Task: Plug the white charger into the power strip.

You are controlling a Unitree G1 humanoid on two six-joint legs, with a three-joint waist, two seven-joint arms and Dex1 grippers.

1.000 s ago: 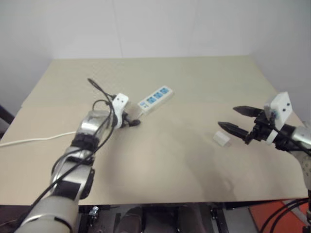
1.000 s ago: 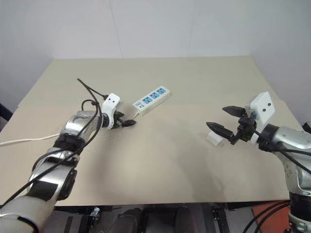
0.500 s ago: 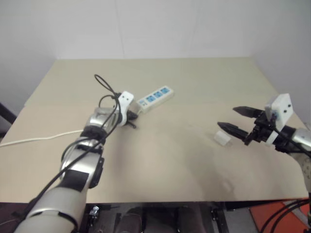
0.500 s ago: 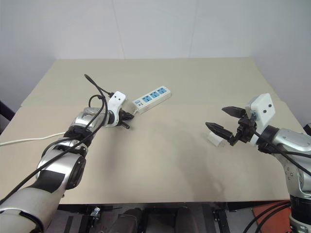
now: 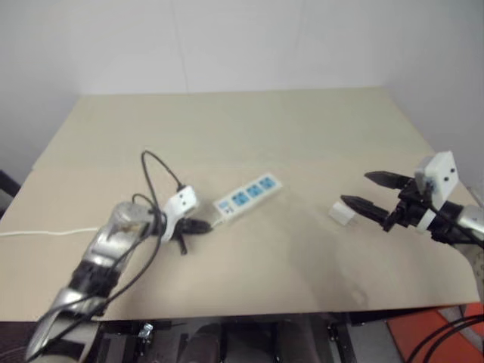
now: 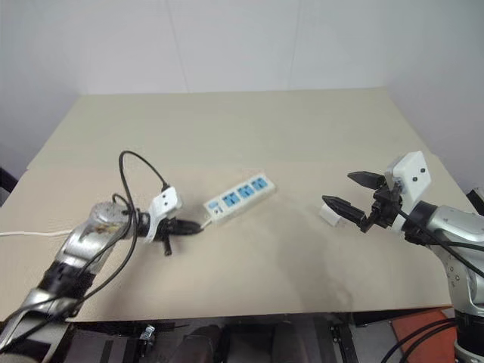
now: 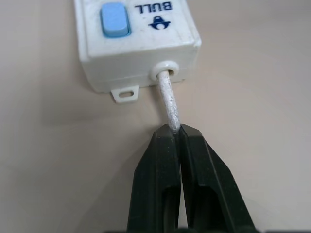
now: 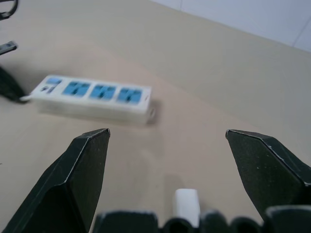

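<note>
The white charger [image 6: 330, 212] is seen lying on the counter [image 6: 249, 136] toward the right side, well apart from the power strip [image 6: 238, 196]. The power strip is laid diagonally near the middle of the counter, its three blue socket panels facing up and its switch end turned toward the left. Its thin white cord [image 7: 167, 99] is pinched right at the switch end by the closed fingers of the left hand [image 7: 176, 136]. The cord is trailed off toward the counter's left edge. The right hand [image 6: 357, 202] is held well above the counter near the charger with its fingers [image 8: 82, 167] spread wide, nothing being gripped between them.
</note>
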